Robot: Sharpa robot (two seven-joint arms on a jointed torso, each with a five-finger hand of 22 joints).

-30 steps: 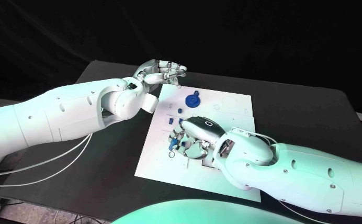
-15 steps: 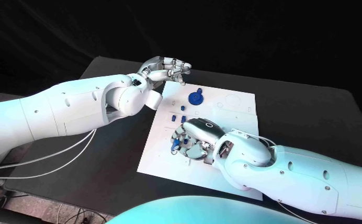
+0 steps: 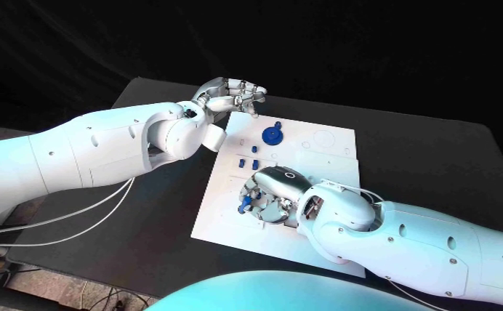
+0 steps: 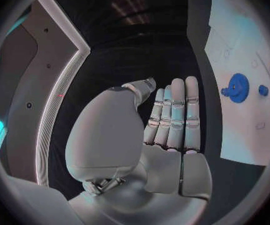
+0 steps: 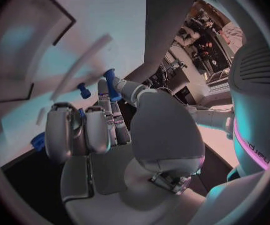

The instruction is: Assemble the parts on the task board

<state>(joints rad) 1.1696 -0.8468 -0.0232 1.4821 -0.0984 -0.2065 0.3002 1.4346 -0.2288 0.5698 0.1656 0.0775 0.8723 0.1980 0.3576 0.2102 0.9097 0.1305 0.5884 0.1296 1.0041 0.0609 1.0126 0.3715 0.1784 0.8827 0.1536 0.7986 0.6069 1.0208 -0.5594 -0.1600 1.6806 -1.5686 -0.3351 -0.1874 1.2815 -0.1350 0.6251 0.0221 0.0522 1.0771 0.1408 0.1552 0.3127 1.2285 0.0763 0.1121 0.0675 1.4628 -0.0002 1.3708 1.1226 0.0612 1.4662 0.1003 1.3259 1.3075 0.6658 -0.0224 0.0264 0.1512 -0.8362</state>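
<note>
Task board (image 3: 315,238) lies mid-table, long axis running away from you. Left hand (image 3: 230,97) hovers off its far-left corner, fingers loosely apart, empty. Your right hand (image 3: 275,193) is curled over the near-left parts; it looks to pinch a blue peg (image 5: 111,84), peg along the fingers. Next: line it up and seat it.

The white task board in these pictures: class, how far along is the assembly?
Early to midway, it seems. Looks done: a round blue gear sits on the white task board. In hand: the right hand is down among small blue pieces, with a blue peg at its fingertips. Left: small blue pegs stand apart. The left hand hovers off the board, holding nothing.
</note>
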